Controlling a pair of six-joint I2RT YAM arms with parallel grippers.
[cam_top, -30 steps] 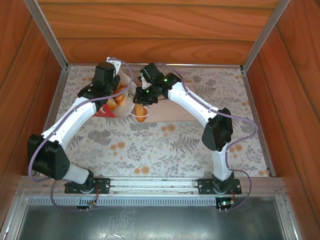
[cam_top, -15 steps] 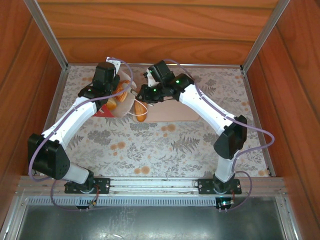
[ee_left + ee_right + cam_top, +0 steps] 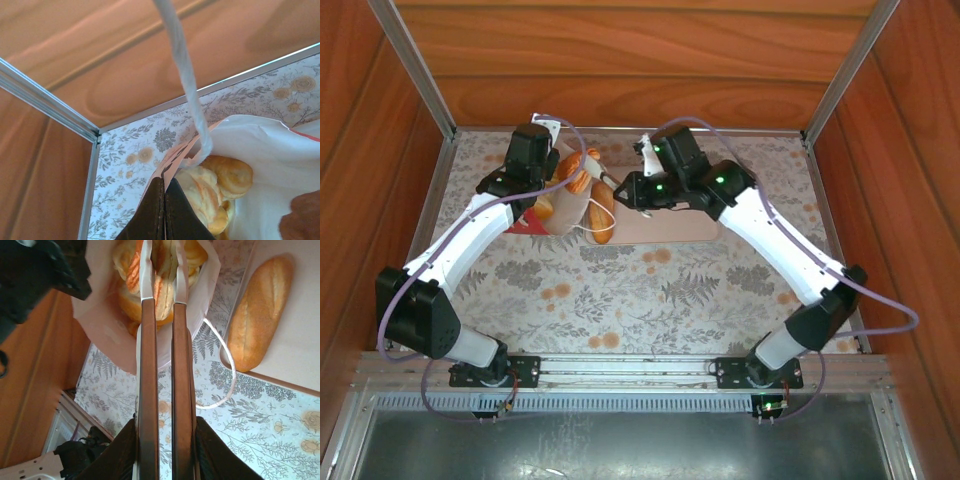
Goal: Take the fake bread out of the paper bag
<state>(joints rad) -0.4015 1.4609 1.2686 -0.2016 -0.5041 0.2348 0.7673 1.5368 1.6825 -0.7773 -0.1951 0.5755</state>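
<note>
The white paper bag leans open at the back left, its red band toward the left arm. My left gripper is shut on the bag's rim, beside the string handle. Several pieces of golden fake bread lie inside. My right gripper is shut on one brown piece at the bag's mouth; from above that piece shows just over the opening. One long loaf lies on the pale pink tray, right of the bag.
The tray sits on the floral cloth at the back middle. A loose white handle loop trails between bag and tray. Wooden walls and metal posts close in the back and sides. The near floral cloth is bare.
My right arm swung out to the right and drew its gripper back from the bag, bringing a brown piece up to the opening. The left gripper kept its hold.
</note>
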